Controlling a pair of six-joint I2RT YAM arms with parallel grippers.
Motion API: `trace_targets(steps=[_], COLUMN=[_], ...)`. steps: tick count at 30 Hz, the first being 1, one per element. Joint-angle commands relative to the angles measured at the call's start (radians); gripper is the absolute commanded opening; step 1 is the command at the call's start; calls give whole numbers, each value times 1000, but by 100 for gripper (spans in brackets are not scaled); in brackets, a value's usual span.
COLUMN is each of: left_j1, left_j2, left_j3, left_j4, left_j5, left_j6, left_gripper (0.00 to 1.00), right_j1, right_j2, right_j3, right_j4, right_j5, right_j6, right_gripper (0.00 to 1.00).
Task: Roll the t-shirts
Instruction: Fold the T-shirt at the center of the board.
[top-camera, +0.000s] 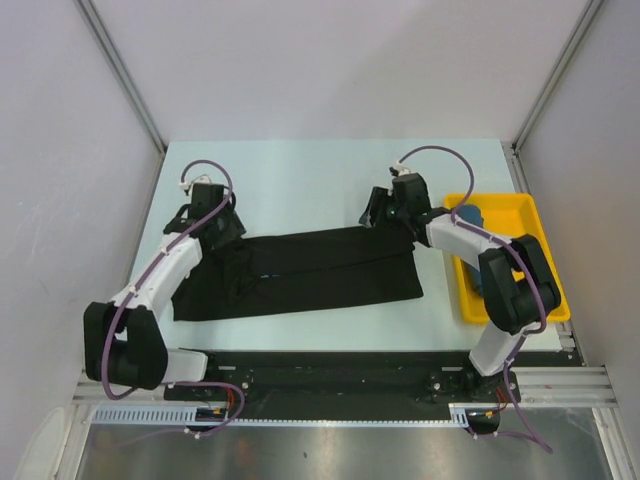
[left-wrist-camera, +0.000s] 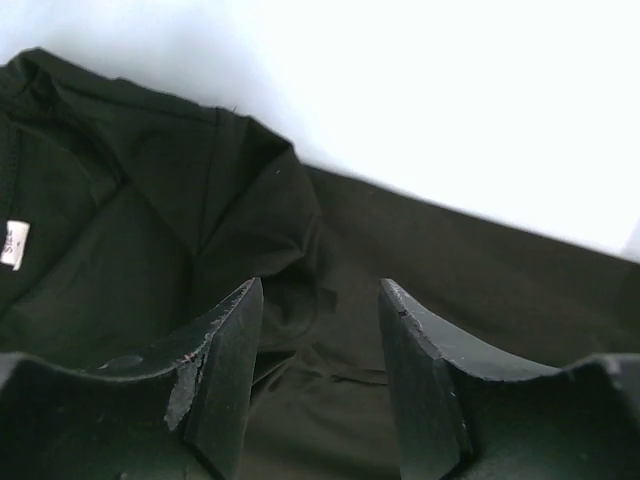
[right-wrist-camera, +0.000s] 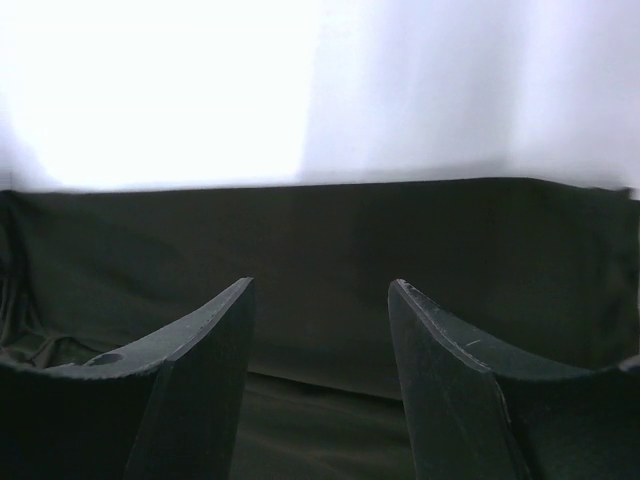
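The black t-shirt (top-camera: 310, 272) lies folded into a long strip across the table, plain side up, its print mostly hidden. My left gripper (top-camera: 222, 228) is open over the shirt's left, collar end; the left wrist view shows bunched cloth (left-wrist-camera: 200, 250) with a white label (left-wrist-camera: 14, 244) beyond the gripper (left-wrist-camera: 320, 300). My right gripper (top-camera: 385, 215) is open at the shirt's far right edge; its wrist view shows flat black cloth (right-wrist-camera: 330, 260) past the gripper (right-wrist-camera: 320, 300). The teal-blue t-shirt (top-camera: 472, 218) lies in the yellow tray, partly hidden by my right arm.
The yellow tray (top-camera: 520, 215) stands at the table's right side. Grey walls enclose the table on three sides. A black rail (top-camera: 340, 372) runs along the near edge by the arm bases.
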Motion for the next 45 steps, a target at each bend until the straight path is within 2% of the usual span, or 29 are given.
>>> trace_targets(steps=[1, 8, 11, 14, 15, 17, 26, 32, 41, 45], left_j1=[-32, -47, -47, -45, -44, -38, 88, 116, 175, 180], left_j2=[35, 90, 111, 105, 86, 53, -243, -287, -270, -264], left_j3=[2, -54, -51, -49, -51, -55, -228, -275, -267, -258], left_j4=[-39, -39, -54, -80, -109, -155, -217, -224, -224, -212], left_j5=[-78, -87, -98, -142, -156, -212, -144, -127, -112, -100], left_j6=[42, -29, -52, -86, -92, -121, -265, -256, -201, -166], left_gripper=[56, 52, 43, 21, 9, 2, 0, 0, 1, 1], right_j1=[54, 141, 161, 189, 203, 214, 339, 479, 687, 773], right_j2=[53, 133, 153, 165, 167, 168, 188, 230, 277, 325], right_j3=[70, 137, 152, 163, 166, 165, 166, 166, 209, 252], right_j4=[74, 98, 106, 102, 102, 100, 177, 287, 339, 342], right_j5=[-32, -53, -70, -73, -76, -74, -157, -185, -62, 120], right_j6=[23, 57, 71, 75, 77, 78, 153, 230, 221, 137], right_gripper=[61, 60, 59, 58, 58, 58, 57, 50, 51, 51])
